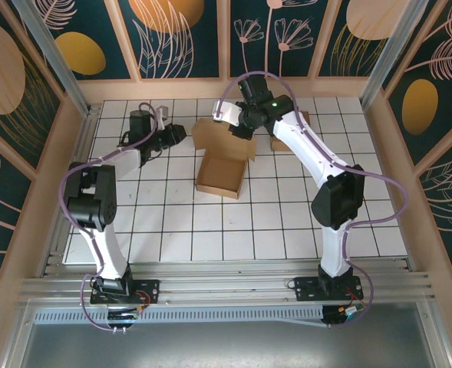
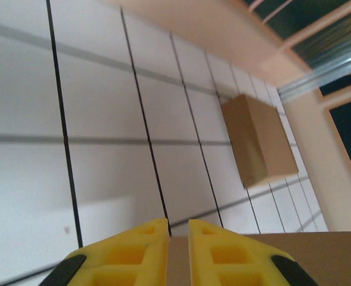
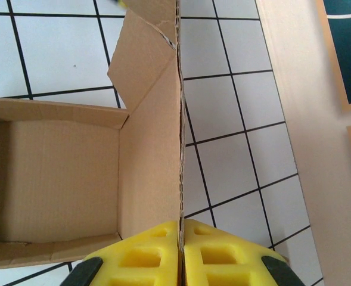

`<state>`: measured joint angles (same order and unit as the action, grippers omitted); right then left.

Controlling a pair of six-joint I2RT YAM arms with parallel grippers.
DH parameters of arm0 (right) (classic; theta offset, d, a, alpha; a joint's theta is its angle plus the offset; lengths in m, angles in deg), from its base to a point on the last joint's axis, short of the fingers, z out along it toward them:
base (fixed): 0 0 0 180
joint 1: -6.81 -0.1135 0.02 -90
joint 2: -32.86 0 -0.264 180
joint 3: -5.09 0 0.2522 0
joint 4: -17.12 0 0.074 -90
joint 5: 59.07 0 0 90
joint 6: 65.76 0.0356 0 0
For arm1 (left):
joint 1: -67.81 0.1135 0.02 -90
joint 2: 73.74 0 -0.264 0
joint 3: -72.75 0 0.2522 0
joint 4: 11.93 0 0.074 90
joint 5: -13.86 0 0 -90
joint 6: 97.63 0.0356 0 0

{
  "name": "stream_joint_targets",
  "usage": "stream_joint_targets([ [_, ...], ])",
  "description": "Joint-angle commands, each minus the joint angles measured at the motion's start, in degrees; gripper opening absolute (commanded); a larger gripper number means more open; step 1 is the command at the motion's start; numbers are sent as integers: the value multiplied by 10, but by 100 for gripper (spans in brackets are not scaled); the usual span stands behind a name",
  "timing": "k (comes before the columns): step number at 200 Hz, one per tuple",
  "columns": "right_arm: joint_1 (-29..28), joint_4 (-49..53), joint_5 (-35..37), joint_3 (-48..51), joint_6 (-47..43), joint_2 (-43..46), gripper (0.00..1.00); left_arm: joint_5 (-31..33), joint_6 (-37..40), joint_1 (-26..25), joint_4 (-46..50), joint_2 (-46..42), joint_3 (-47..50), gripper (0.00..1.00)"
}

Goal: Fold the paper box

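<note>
The paper box (image 1: 219,175) is brown card and lies open-topped in the middle of the tiled table, with its flaps spread at the far end. My right gripper (image 1: 235,130) reaches in from the right. In the right wrist view this gripper (image 3: 181,223) is shut on the thin upright edge of the box wall (image 3: 154,149), with the box's open inside (image 3: 62,179) to the left. My left gripper (image 1: 186,136) sits at the box's left flap. In the left wrist view its yellow fingertips (image 2: 178,223) stand a narrow slit apart, and the flap's brown card (image 2: 318,256) fills that slit.
A second, closed brown box (image 2: 261,140) lies on the table at the back right (image 1: 303,119), partly behind the right arm. A low wooden wall (image 3: 294,119) borders the table on the far side. White tiles stretch in front of the paper box.
</note>
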<state>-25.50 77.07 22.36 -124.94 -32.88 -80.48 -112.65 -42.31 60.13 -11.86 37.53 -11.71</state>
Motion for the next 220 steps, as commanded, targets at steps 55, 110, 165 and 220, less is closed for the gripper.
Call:
stream_joint_targets([
  [55,-10,3,4,-12,12,3,10,-136,-25,-25,58,38,-43,0],
  [110,-14,-5,12,-2,32,0,9,-145,-43,-43,38,29,-18,0],
  [165,-43,-80,50,121,32,60,9,-77,-14,-44,50,-4,46,0],
  [220,-63,-148,72,218,25,119,10,12,42,-44,33,-62,92,14],
])
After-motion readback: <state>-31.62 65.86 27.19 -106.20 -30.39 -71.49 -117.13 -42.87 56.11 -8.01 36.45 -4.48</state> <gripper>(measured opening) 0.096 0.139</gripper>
